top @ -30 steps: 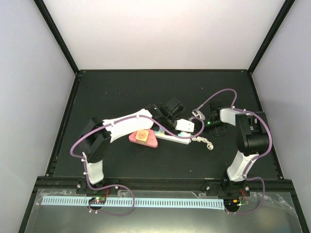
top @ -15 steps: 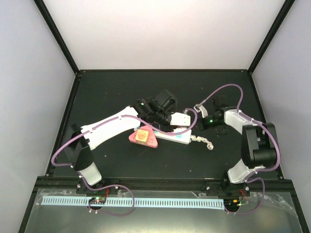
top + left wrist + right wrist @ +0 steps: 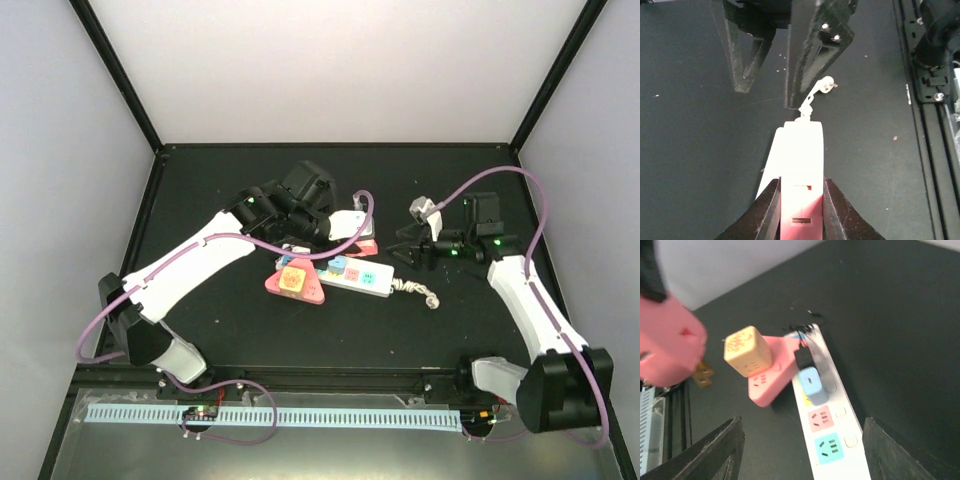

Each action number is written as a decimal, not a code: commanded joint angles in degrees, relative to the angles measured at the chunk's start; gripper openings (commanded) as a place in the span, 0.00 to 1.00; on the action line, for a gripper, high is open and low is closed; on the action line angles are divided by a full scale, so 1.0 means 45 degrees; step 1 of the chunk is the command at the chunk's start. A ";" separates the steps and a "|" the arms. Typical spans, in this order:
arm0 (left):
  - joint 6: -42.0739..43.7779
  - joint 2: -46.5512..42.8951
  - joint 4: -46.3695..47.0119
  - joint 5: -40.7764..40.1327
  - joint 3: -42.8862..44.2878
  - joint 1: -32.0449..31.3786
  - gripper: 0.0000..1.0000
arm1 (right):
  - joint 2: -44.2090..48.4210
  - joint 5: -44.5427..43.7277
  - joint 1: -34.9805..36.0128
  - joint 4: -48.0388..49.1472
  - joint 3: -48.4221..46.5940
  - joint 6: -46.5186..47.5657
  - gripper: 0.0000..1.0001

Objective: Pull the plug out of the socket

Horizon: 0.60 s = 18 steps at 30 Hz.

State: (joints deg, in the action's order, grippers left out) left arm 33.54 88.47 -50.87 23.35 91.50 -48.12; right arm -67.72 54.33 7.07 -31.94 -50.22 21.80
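Note:
The socket (image 3: 345,277) is a long white strip with coloured outlet faces, lying flat on the dark table; the right wrist view shows its pink and cyan faces (image 3: 835,440). The plug (image 3: 352,224), a white and pink block, hangs above and behind the strip, apart from it. My left gripper (image 3: 335,222) is shut on it, and the left wrist view shows both fingers clamping the sides of the plug (image 3: 799,165). In the right wrist view the plug (image 3: 667,347) is a pink blur at the left. My right gripper (image 3: 402,255) is open at the strip's right end, its jaws wide and empty (image 3: 801,425).
A pink triangular adapter (image 3: 295,285) carrying a yellow cube (image 3: 742,351) lies against the strip's left end. A blue cube plug (image 3: 810,385) and a black plug (image 3: 804,358) sit in the strip. The coiled white cord (image 3: 420,292) trails off its right end.
My left gripper rose and moved back-left, carrying the plug clear of the strip. My right gripper opened, and its arm swung outward.

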 commanded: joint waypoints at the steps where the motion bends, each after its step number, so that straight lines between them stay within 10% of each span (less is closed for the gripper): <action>1: -0.0499 -0.0564 -0.0881 0.1131 0.0628 0.0191 0.01 | 0.1166 0.1636 0.0123 -0.1014 -0.0334 0.2316 0.68; 18: -0.0792 -0.0531 -0.0941 0.2431 0.0104 0.0202 0.02 | 0.2473 0.0586 0.3601 -0.0432 -0.1215 0.0057 0.54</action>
State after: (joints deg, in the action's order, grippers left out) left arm 30.96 86.70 -54.65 31.05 91.68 -47.53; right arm -55.64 58.54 20.95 -36.16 -53.78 25.93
